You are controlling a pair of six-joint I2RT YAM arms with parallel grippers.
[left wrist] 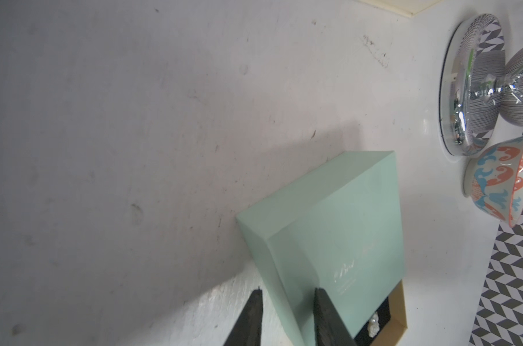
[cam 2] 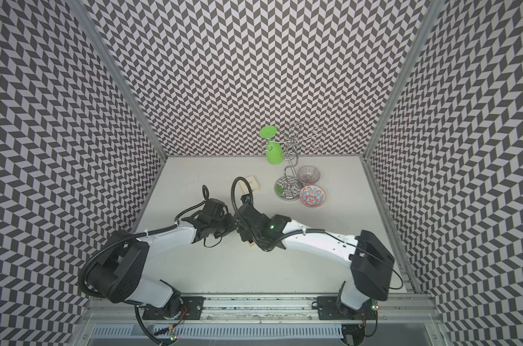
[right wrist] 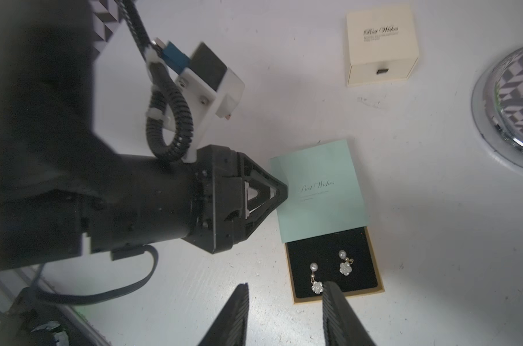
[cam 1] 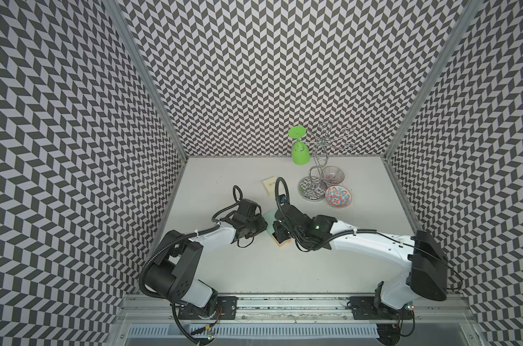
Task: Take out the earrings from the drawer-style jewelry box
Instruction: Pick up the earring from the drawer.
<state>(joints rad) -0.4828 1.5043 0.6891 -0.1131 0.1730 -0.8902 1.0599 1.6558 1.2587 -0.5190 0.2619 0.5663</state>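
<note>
The mint-green drawer-style jewelry box lies mid-table, also in the left wrist view and in a top view. Its tan drawer is slid out, showing a black pad. Two pearly flower-drop earrings lie on that pad. My left gripper is closed onto the sleeve's long edge, one finger on its top. My right gripper hovers open over the drawer's corner, holding nothing. One of its fingertips lines up with an earring in the right wrist view, but is well above it.
A shut cream box sits farther back. At the back right stand a chrome stemware rack holding a green goblet, and beside the rack a grey glass bowl and an orange-blue patterned bowl. Patterned walls enclose three sides.
</note>
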